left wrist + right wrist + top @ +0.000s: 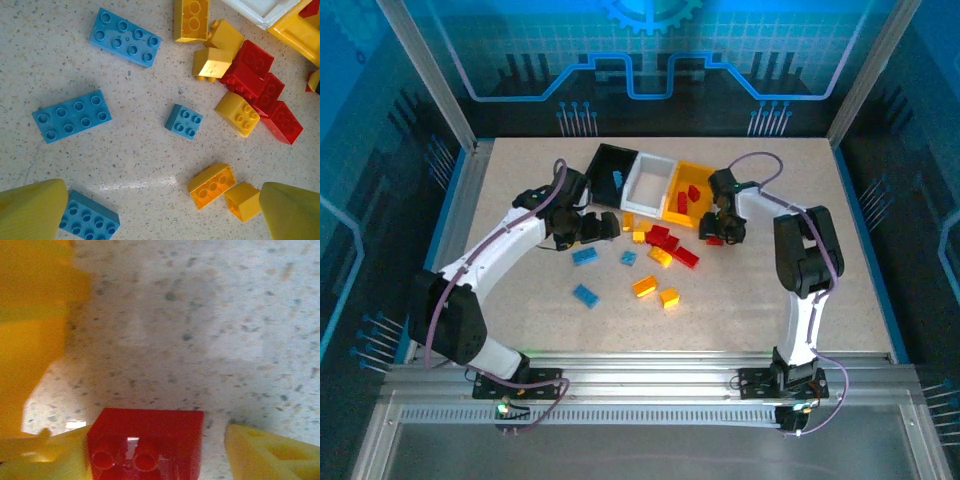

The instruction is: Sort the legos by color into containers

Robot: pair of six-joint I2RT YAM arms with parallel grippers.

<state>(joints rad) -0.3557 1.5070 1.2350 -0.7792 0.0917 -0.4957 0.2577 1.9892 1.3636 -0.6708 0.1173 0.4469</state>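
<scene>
Squeeze the right claw (155, 452), spread loosely around the red brick (146, 440) on the table (200, 315) beside the yellow bin (700, 175), until both fingers (260, 455) press evenly; lift straight up. Hold left claw (162, 192), spread wide, clear above the blue bricks (72, 121)

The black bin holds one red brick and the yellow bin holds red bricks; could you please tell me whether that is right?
Not quite: the brick in the black bin is blue, not red, as the top external view shows. The yellow bin does hold red bricks.
</scene>
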